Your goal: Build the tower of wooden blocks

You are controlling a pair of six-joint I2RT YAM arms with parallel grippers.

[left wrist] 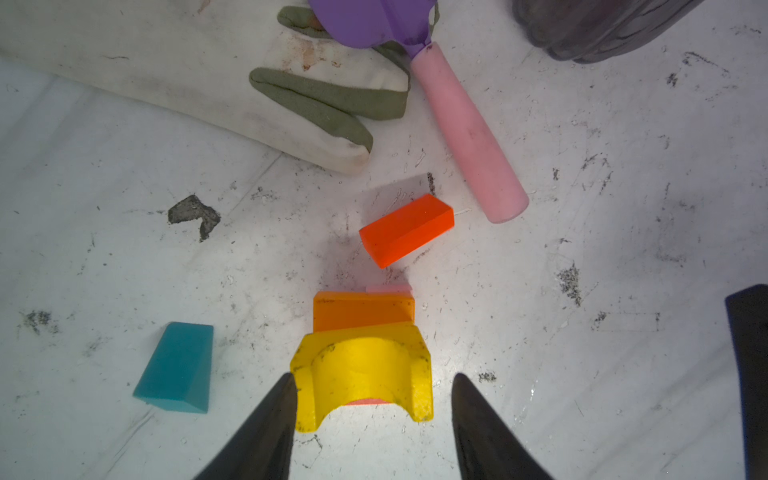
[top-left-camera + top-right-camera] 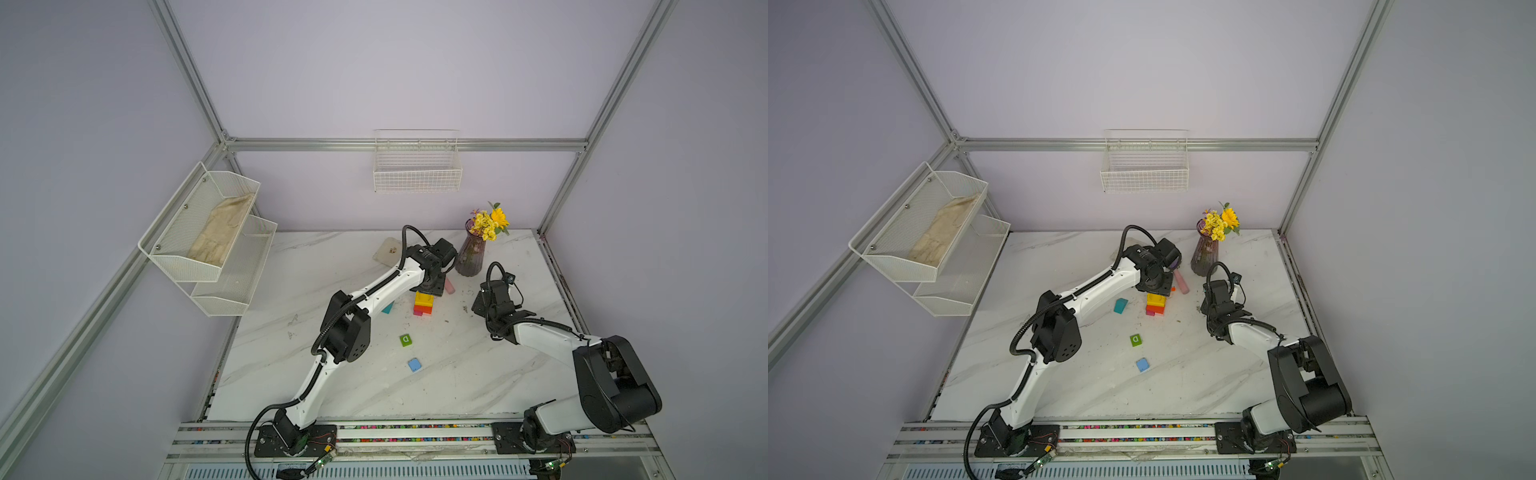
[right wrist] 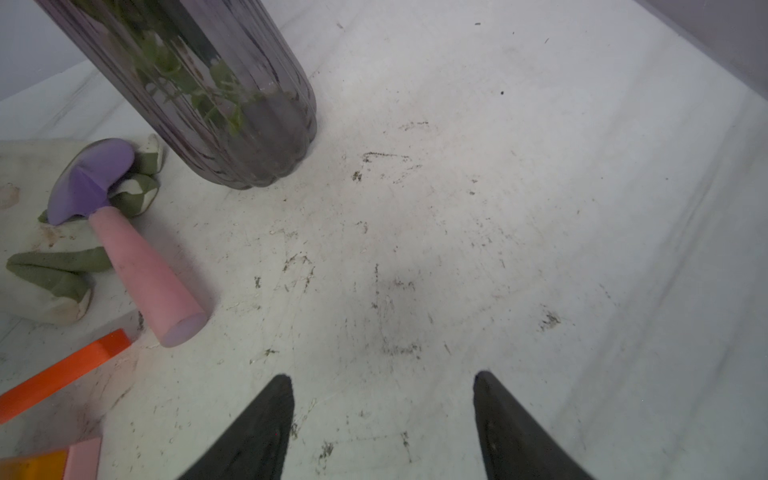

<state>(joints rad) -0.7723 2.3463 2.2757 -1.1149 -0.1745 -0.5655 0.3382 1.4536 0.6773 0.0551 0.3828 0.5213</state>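
light, hard, slick-painted blocks: take them by the flat sides

nearest the robot's base, well in front of the tower (image 2: 423,305), a blue block (image 2: 414,365) lies flat on the table (image 2: 478,374). a green block (image 2: 406,340) with a white letter sits between it and the tower. left of the tower, and near it, a teal block (image 1: 176,368) with sloped faces lies on its side.

the tower stands mid-table: pink and red low, an orange block (image 1: 361,309) higher, a yellow arch block (image 1: 361,365) on top. the left pincer (image 1: 372,376) hangs over that top with its jaws apart around the arch. one fingertip looks to touch the arch's edge and the other stands clear, so nothing is clamped. right of the tower, the right pincer (image 3: 381,374) hovers over bare table, jaws apart and empty.

just behind the tower lies a loose red-orange block (image 1: 406,230). behind that are a trowel (image 1: 469,137), a glove (image 1: 166,62) and a vase (image 3: 216,91).

the blocks look like painted wood: probably light, rigid, and smooth enough to slip in a weak grip. each is best taken across two parallel flat sides at mid-length, so it hangs level. the teal one wants its flat faces, not its slopes. the tower is narrow and its layers sit slightly offset, so a sideways nudge could topple it.
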